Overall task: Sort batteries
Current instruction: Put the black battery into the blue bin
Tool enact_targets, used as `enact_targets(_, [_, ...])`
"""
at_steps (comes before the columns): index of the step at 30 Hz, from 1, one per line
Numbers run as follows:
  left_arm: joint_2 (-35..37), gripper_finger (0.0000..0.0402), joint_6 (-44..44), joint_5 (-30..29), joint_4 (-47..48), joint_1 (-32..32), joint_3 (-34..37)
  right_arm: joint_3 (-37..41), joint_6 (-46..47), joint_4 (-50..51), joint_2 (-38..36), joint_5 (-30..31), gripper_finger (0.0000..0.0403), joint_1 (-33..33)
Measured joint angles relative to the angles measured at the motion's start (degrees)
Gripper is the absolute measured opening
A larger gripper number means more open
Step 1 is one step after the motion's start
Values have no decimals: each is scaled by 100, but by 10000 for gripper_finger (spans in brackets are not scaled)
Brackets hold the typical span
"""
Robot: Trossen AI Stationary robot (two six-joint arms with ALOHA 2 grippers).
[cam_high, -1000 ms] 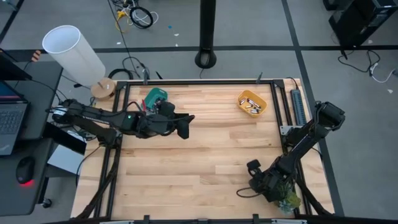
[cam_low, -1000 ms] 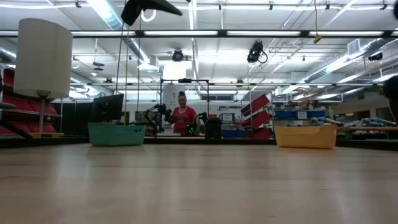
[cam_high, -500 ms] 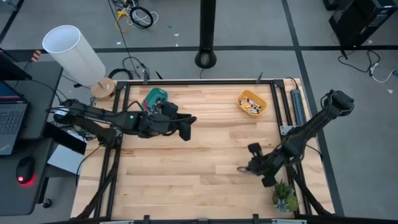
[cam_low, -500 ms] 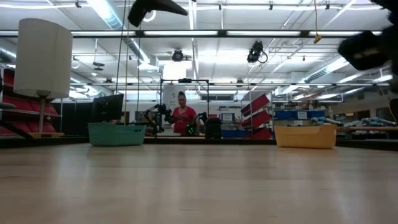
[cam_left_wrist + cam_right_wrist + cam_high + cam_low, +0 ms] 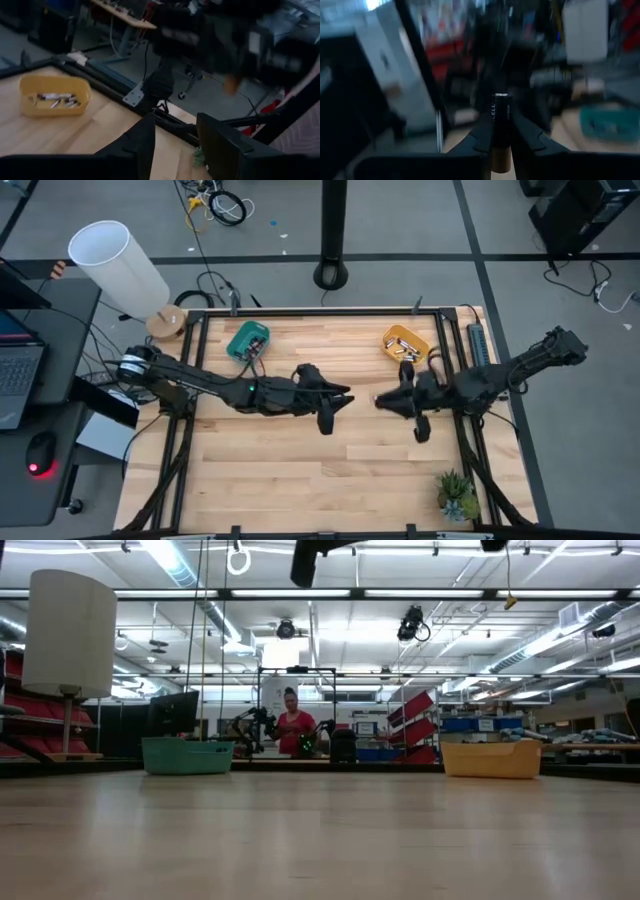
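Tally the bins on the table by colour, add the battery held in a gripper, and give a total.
Teal bin: 1
Orange bin: 1
Battery clamped in the right gripper: 1
Total: 3
The loose batteries inside the orange bin are too small to count.

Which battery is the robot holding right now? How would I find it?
Look at the wooden table, then the right end effector hanging above its middle. Pinched upright between its fingers is one black battery with a copper end, apart from the batteries in the orange bin.
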State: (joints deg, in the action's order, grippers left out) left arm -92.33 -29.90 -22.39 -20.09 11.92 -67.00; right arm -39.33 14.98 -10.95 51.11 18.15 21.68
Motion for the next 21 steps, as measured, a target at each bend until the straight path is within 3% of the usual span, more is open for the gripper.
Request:
enact_targets(4, [-85, 157, 557, 1, -459, 10, 2, -11, 291, -958, 175, -28, 42, -468])
enact_targets(10, [-90, 157, 1260, -37, -613, -28, 4, -18, 1104, -1644, 800, -658, 42, -1255])
enact_targets(21, [-87, 157, 1491, -65, -897, -221, 4, -980, 884, -1356, 1759, -1651, 42, -1836])
